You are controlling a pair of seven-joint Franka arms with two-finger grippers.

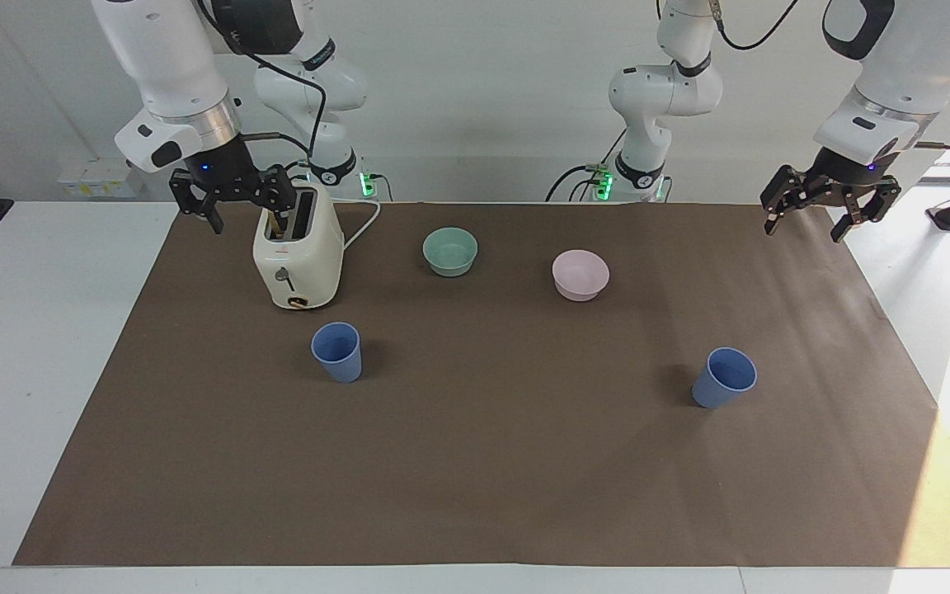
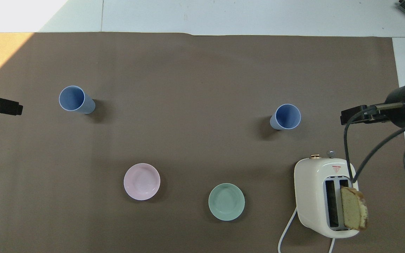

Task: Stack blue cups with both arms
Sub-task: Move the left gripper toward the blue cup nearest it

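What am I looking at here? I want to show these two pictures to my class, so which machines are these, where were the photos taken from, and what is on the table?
Two white robot arms stand at a table covered by a brown mat. One photo faces them from across the table; the other looks down from above their end. On the mat stand two blue cups, one in front of the toaster, which holds a slice of bread, the other toward the left arm's end. Nearer the robots sit a mint-green bowl and a pink bowl. The left gripper and right gripper hang open, holding nothing.
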